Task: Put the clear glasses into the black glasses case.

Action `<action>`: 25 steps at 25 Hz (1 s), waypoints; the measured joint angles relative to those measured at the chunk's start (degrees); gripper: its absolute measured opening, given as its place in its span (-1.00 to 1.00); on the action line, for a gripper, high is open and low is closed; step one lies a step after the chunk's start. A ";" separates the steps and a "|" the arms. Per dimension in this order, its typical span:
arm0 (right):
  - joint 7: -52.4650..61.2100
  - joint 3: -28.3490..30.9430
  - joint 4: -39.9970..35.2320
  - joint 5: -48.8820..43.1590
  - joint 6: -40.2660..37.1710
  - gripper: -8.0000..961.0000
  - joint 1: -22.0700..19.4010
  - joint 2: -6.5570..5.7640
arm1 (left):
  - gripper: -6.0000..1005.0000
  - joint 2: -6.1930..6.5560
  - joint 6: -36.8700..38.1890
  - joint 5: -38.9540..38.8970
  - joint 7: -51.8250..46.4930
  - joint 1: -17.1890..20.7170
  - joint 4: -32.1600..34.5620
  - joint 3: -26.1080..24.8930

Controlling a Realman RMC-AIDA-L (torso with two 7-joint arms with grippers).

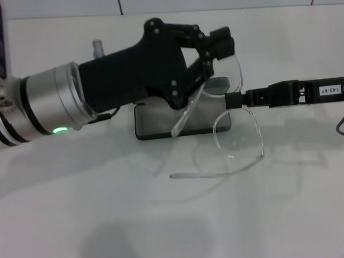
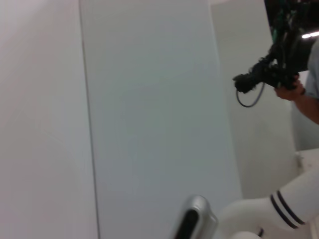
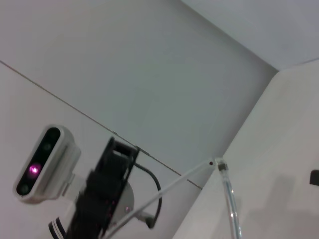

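1. White tabletop [image 1: 78, 230] with a white tiled wall behind it — the only clutter is a small clear object [image 1: 98, 48] beyond the left arm.
2. Left gripper [image 1: 214, 58]: black fingers hang over the black glasses case [image 1: 154, 125], closed on the clear glasses [image 1: 237, 130] at one lens edge or temple hinge. The exact contact point is hard to read through the transparent plastic.
3. Right gripper [image 1: 236, 99]: it reaches in level from the case's right side, and its slim black tip pinches the frame near the bridge. Both grippers hold the glasses.
4. Glasses are held off the table, over and just in front of the case's right end. One temple [image 1: 188, 111] slants down across the case; the other temple [image 1: 216, 172] is unfolded and trails to the left, low over the table.
5. Case lies open on the table under the left gripper, long axis left-right, grey lining partly hidden by the gripper.
6. Key relation — the glasses sit right of and nearer than the case cavity, and the front is roughly perpendicular to the case's long axis. My read: fold the loose temple, shift the glasses back and left, then lower them. Right gripper is nearer the case.
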 joint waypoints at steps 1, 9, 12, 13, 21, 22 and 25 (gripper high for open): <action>0.00 0.07 0.00 0.28 0.02 -0.79 0.04 0.00 | -0.82 -0.01 0.00 0.08 0.01 0.03 0.00 0.53; -0.04 -0.08 0.01 2.15 0.02 -0.79 0.50 0.00 | -0.82 -0.07 -0.84 0.51 0.32 0.02 -0.09 4.30; -0.05 0.05 0.01 2.35 -0.02 -0.79 0.69 0.00 | -0.82 -0.11 -1.82 0.27 0.58 0.07 -0.54 5.83; -0.05 0.03 0.01 2.61 -0.08 -0.79 0.71 0.00 | -0.82 -0.12 -2.03 0.25 0.60 0.08 -0.73 6.04; -0.05 -0.39 0.00 5.06 -0.53 -0.79 0.75 0.00 | -0.82 -0.28 -2.20 -0.32 1.32 0.05 -2.24 6.21; -0.05 -0.40 0.00 5.13 -0.61 -0.79 0.75 0.00 | -0.82 -0.29 -2.20 -0.59 1.59 0.07 -2.44 6.22; -0.05 -0.42 0.00 5.16 -0.82 -0.79 0.73 0.00 | -0.82 -0.29 -2.20 -0.99 2.01 0.09 -2.80 6.23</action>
